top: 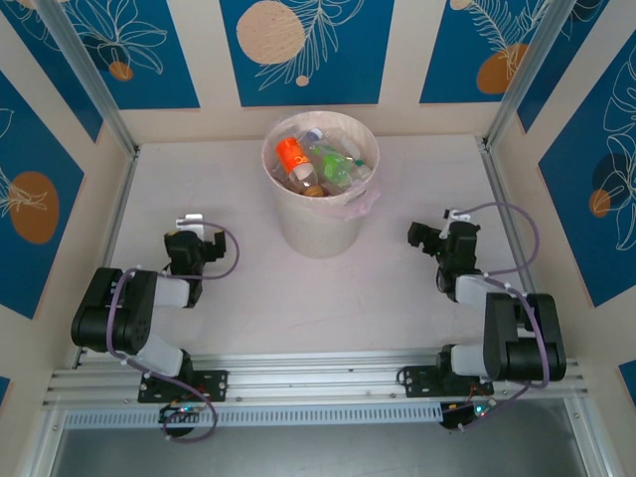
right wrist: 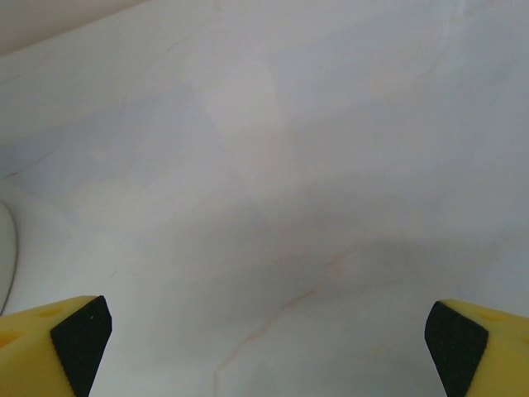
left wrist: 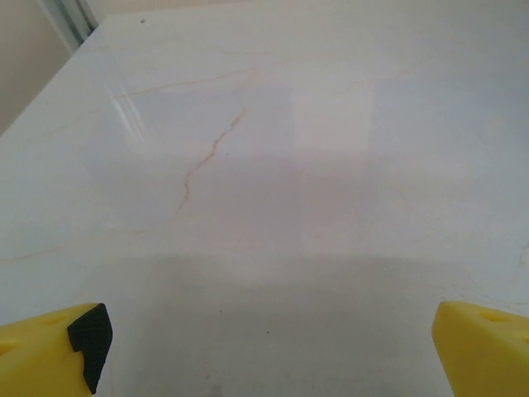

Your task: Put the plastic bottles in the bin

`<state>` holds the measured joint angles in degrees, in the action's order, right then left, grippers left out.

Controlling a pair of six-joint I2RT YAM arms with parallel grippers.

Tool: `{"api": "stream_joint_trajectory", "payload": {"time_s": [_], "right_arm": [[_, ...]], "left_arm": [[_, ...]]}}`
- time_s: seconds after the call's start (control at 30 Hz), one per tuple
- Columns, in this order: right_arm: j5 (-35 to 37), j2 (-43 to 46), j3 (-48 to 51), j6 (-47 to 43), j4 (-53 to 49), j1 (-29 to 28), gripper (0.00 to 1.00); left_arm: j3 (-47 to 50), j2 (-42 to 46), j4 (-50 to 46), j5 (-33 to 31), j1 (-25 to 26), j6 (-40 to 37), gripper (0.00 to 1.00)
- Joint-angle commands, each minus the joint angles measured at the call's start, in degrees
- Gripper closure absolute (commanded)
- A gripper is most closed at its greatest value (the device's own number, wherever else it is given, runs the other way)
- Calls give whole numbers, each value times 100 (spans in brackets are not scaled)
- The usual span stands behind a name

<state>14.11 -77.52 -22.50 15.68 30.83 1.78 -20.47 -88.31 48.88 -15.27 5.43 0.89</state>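
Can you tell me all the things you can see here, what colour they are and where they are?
bin: one, cream, middle of the table towards the back
plastic bottles: several, clear with orange and green bits, piled inside the bin
table: one, pale with faint veins, under everything
wall panels: several, blue with leaf drawings, around the table
rail: one, silver, along the near edge
left arm: one, black, near left, jaws open
right arm: one, black, near right, jaws open
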Motion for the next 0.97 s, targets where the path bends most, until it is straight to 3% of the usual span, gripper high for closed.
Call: {"api": "stream_joint_trajectory", "payload": {"time_s": [0.0, 0.07, 0.17, 0.2, 0.23, 0.27, 0.93], "right_arm": [[555, -311, -8, -407, 1143, -213, 0], [292, -565, 351, -723, 2095, -341, 0], [222, -854, 382, -852, 2414, -433, 1], [415, -1072, 156, -767, 2372, -431, 1], [505, -1003, -49, -712, 1713, -435, 0], [276, -937, -12, -659, 1702, -312, 1], [328, -975, 0, -733, 1801, -370, 1]], "left_arm": [[-60, 29, 255, -192, 46, -53, 0], [-62, 33, 259, -192, 45, -53, 0], [-58, 33, 253, -193, 45, -53, 0], [-62, 33, 253, -190, 45, -54, 0], [-63, 33, 253, -192, 50, -54, 0], [-65, 31, 253, -187, 46, -53, 0], [-67, 33, 253, -185, 46, -53, 0]]}}
